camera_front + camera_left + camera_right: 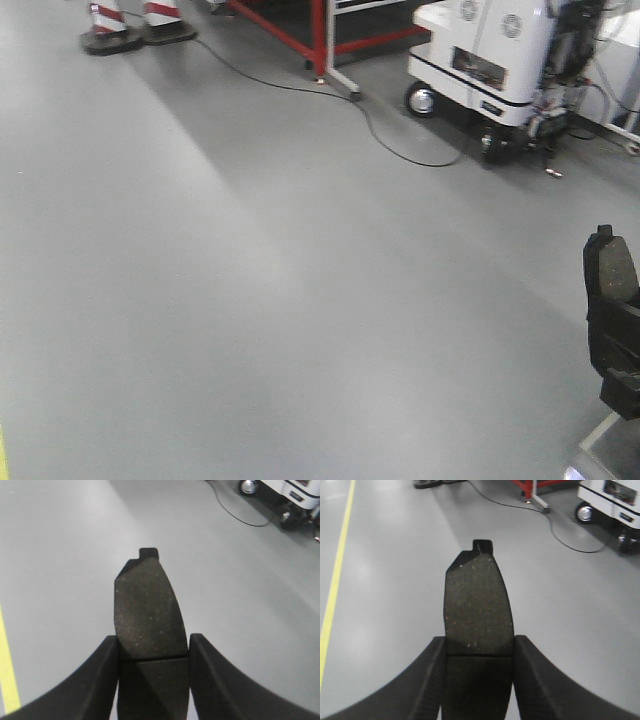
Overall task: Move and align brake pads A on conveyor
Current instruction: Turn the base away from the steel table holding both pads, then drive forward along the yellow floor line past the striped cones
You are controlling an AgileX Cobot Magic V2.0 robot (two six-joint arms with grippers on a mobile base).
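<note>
Flat overhead light is washing the smooth grey floor w/ pale glare bands; dark grey curved brake pad is sitting part-shadowed; pics are looking soft, grainy.

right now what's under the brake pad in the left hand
Only grey floor shows around it, with a yellow line off to the left. The patch straight behind the brake pad, clamped in the left hand, is covered.

Matte black jaws, broad and curved, perhaps faintly textured.
</note>
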